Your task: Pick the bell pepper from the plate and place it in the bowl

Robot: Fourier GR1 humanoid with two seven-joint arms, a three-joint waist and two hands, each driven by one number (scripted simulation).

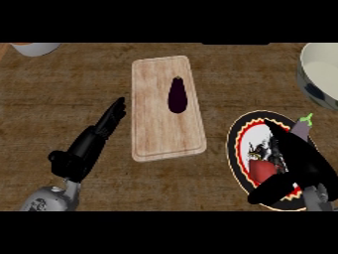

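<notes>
dark, rough-grained wood makes up the counter (47,114), seen from steeply above. on it, near the middle, lies a pale wooden cutting board (157,134) with its long side running away from the viewer, and a dark purple eggplant (176,94) rests lengthwise on the board's far half. at the lower right sits a round plate (237,136) with a black rim, a thin zigzag band of yellow and red, and a white centre carrying a dark printed figure. the right robot hand (303,166) hangs directly over this plate, covering much of it, its black fingers curled downward and its thumb reaching toward the near rim. a patch of red, the bell pepper (264,169), shows just under the curled fingers at the hand's left side, lying on the plate; whether the fingers actually clamp it cannot be told from this view. a second, greyish-purple eggplant with a green stem (303,126) pokes out from behind the hand at the plate's far edge. the bowl (331,74), pale inside with a pale, dark-patched outer wall, stands at the upper right, beyond the plate and apart from it. the left robot hand (91,144) rests left of the cutting board, fingers straight and together, holding nothing. a white object (34,48) is cut off at the upper left edge.
</notes>
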